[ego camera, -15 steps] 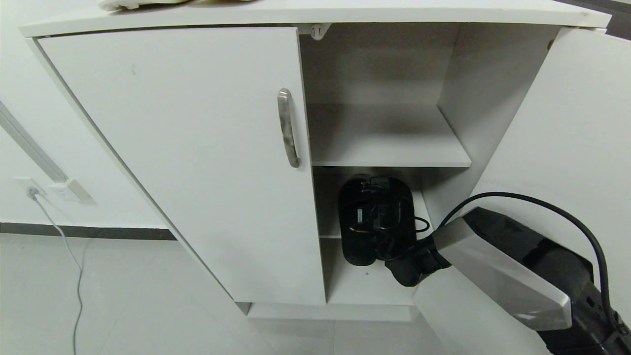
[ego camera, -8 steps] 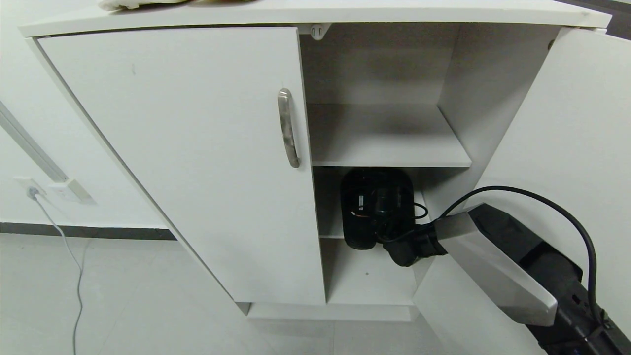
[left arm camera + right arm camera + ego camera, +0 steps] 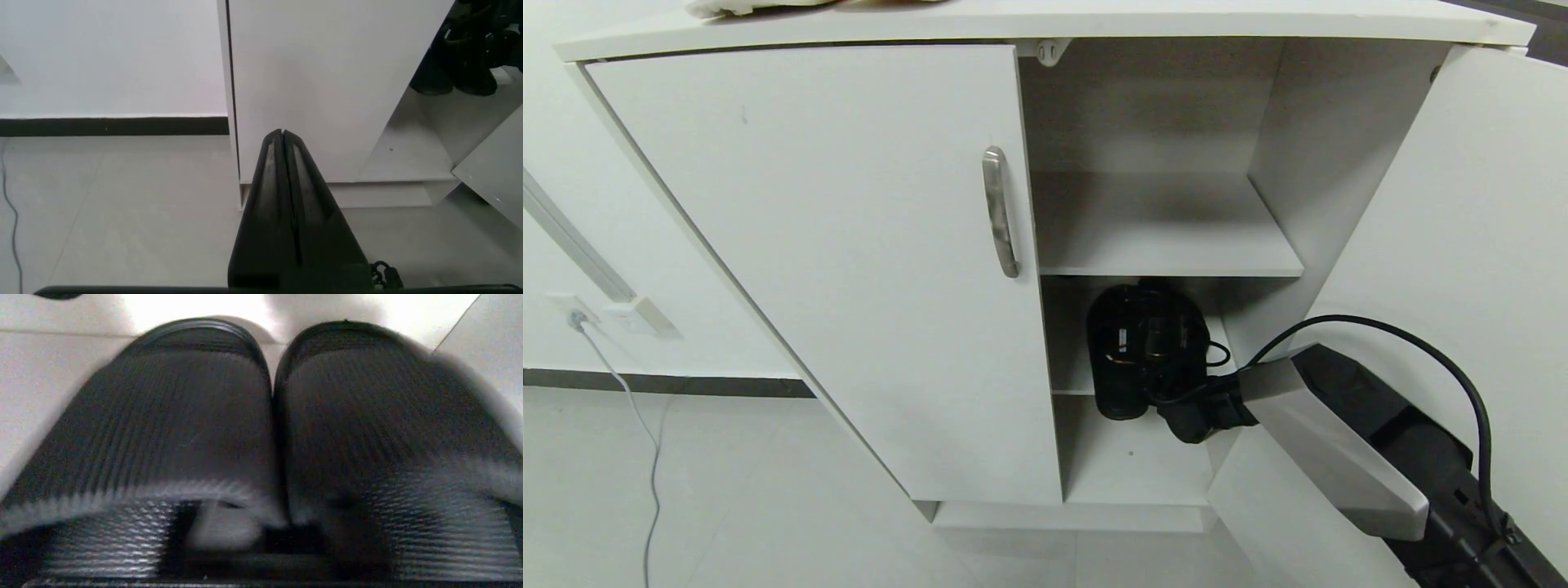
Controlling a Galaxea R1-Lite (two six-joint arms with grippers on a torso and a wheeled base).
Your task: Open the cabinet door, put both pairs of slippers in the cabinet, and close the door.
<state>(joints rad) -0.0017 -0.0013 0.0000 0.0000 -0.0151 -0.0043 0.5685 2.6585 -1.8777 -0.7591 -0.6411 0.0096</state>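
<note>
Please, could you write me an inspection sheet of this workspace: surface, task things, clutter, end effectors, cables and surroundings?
Surface: white cabinet with an upper shelf and a lower shelf.
Job's things: black slippers at the lower shelf, heels past its front edge; left door shut, right door open.
Clutter: pale thing on the cabinet top, kind unclear.
End effectors: left end effector shut, above the floor before the cabinet; right end effector at the slippers, grasp cannot be judged.
Cables: black cable over the right arm; cord from the wall socket.
Surroundings: tiled floor, dark skirting.
</note>
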